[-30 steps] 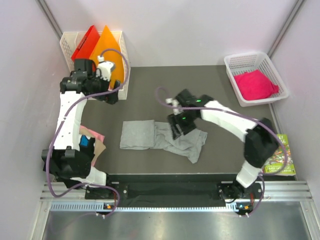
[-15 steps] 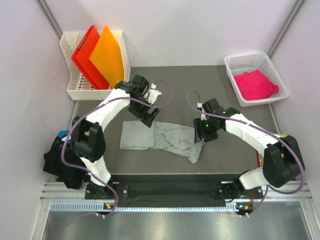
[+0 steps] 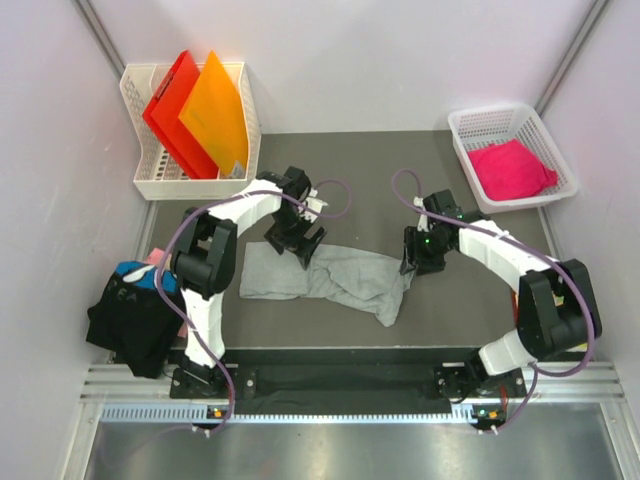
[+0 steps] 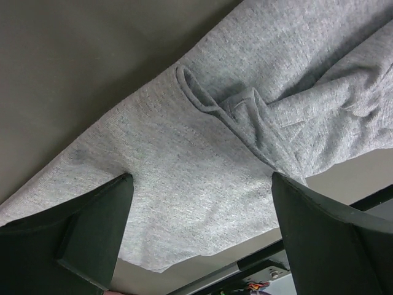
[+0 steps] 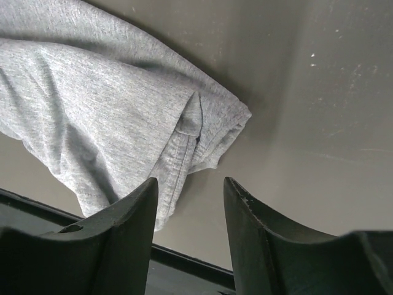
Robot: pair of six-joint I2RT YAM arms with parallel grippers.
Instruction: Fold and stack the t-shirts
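Grey t-shirt (image 3: 335, 280) lies crumpled mid-table — left gripper (image 3: 302, 254) gapes wide over its far edge, right gripper (image 3: 411, 266) half-spread at its right end — both empty.

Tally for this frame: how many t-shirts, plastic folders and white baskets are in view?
T-shirts: 3 (grey t-shirt, pink t-shirt, black t-shirt)
Plastic folders: 2 (red folder, orange folder)
White baskets: 2 (left basket, right basket)
Total: 7

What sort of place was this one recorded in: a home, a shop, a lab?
Most likely a lab test cell, not a home. Plain pale walls box in a dark table, the robot arms are bolted to a metal rail, and a pink t-shirt sits staged in a white basket.
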